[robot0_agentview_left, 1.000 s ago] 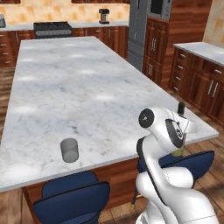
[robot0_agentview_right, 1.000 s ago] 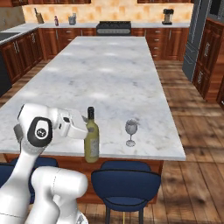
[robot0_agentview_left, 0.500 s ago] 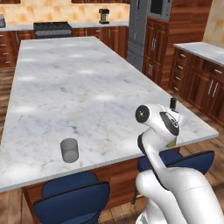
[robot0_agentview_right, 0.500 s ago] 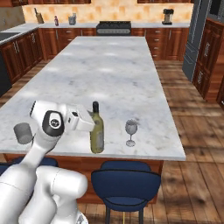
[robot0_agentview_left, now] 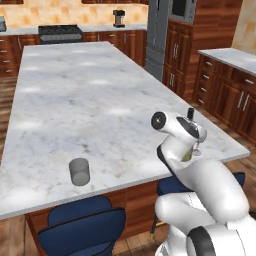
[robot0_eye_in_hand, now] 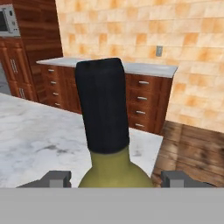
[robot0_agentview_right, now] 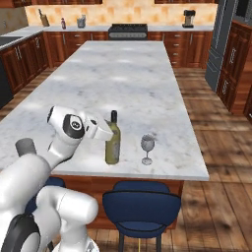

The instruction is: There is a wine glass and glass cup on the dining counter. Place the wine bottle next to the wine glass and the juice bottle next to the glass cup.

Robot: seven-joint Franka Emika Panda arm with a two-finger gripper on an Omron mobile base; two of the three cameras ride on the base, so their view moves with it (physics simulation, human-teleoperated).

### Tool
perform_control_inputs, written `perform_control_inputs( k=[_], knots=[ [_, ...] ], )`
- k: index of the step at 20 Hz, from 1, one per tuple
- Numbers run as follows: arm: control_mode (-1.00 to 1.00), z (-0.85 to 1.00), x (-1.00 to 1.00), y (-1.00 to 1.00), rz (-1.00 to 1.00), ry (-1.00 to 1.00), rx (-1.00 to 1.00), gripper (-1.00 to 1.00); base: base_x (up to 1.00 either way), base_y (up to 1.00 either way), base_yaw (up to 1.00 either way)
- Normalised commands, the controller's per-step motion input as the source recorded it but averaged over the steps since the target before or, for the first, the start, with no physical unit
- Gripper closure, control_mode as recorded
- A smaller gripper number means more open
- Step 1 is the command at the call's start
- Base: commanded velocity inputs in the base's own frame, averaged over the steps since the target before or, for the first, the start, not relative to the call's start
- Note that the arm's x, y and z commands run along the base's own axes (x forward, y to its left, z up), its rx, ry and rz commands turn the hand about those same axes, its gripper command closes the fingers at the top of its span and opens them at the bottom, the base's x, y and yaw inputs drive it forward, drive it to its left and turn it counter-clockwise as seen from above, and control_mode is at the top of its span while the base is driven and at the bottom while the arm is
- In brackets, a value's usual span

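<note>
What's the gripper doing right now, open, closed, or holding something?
Gripper: its fingertips sit wide apart on either side of the wine bottle; it grips the bottle.

Wine bottle (robot0_agentview_right: pixel 112 141): slim, olive-green, dark neck and top, held upright just above dining counter (robot0_agentview_right: pixel 123 78) near front edge; dark neck close up in hand view (robot0_eye_in_hand: pixel 102 107)
Wine glass (robot0_agentview_right: pixel 147 148): small, clear, stemmed, upright, just beside wine bottle, apart from it, near same edge
Glass cup (robot0_agentview_left: pixel 79 171): short, stemless, grey translucent tumbler, upright near front edge, well apart from wine bottle and wine glass
Dining counter: broad white grey-veined marble slab over red-brown cabinets
</note>
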Motion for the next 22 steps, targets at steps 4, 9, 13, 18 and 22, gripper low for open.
perform_control_inputs(
  k=[4, 9, 13, 18, 22],
  knots=[
    [-1.00, -0.29, 0.35, -0.11, 0.00, 0.00, 0.00, 1.00, 0.00, 0.00, 0.00],
    [-1.00, -0.27, 0.28, -0.24, 0.00, -0.01, 0.00, 1.00, 0.00, 0.00, 0.00],
    [-1.00, -0.27, 0.22, -0.26, 0.01, -0.01, 0.00, 1.00, 0.00, 0.00, 0.00],
    [-1.00, -0.26, 0.17, -0.23, 0.01, -0.01, -0.03, 1.00, 0.00, 0.00, 0.00],
    [-1.00, -0.21, 0.17, -0.15, 0.01, -0.02, -0.06, 1.00, 0.00, 0.00, 0.00]
  ],
)
